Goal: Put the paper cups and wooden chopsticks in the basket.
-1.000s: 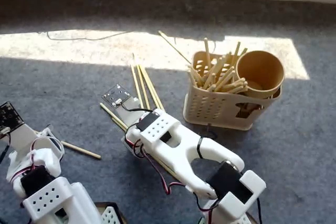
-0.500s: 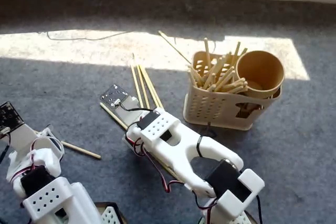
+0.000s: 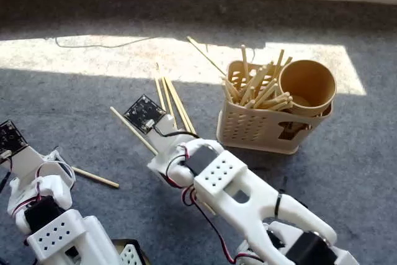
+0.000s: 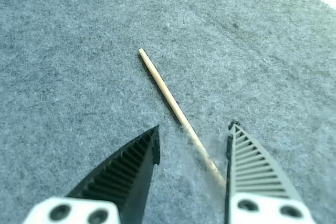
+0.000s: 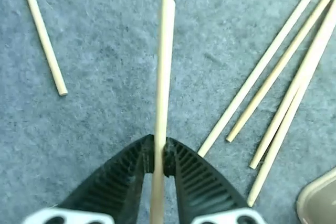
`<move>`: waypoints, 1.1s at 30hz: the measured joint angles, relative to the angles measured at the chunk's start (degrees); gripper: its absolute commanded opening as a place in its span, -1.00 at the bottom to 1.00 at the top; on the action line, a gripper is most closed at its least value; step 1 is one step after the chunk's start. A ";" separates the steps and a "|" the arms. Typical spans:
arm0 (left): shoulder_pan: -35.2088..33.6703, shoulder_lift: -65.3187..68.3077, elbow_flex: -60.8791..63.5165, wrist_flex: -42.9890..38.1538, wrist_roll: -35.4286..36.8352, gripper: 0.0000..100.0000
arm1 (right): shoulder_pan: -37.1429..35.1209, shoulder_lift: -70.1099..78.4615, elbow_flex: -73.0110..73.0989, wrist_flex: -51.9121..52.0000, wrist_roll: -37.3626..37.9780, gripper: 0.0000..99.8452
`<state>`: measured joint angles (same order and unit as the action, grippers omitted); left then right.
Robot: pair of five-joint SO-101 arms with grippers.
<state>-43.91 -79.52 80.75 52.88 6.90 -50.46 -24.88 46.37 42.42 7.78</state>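
Wooden chopstick (image 5: pixel 166 51): light, stiff, likely to pivot; pinched by right end effector (image 5: pixel 159 153), seemingly off-centre, better gripped mid-length. Nearby, left end effector (image 4: pixel 194 128) spread around second chopstick (image 4: pixel 168 95).

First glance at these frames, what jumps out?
The cream basket, right of centre in the high view, is crammed with a bundle of chopsticks and holds a paper cup. The right pincer is shut on one chopstick, with loose chopsticks on the carpet beside it. The left pincer is open over a lone chopstick.
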 measured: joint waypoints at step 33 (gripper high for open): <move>0.00 0.00 0.88 -0.09 0.00 -0.58 | 10.99 -60.22 13.36 -0.18 0.00 -0.99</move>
<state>-43.91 -79.52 81.63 52.79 6.90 -39.47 -85.10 59.74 42.24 7.78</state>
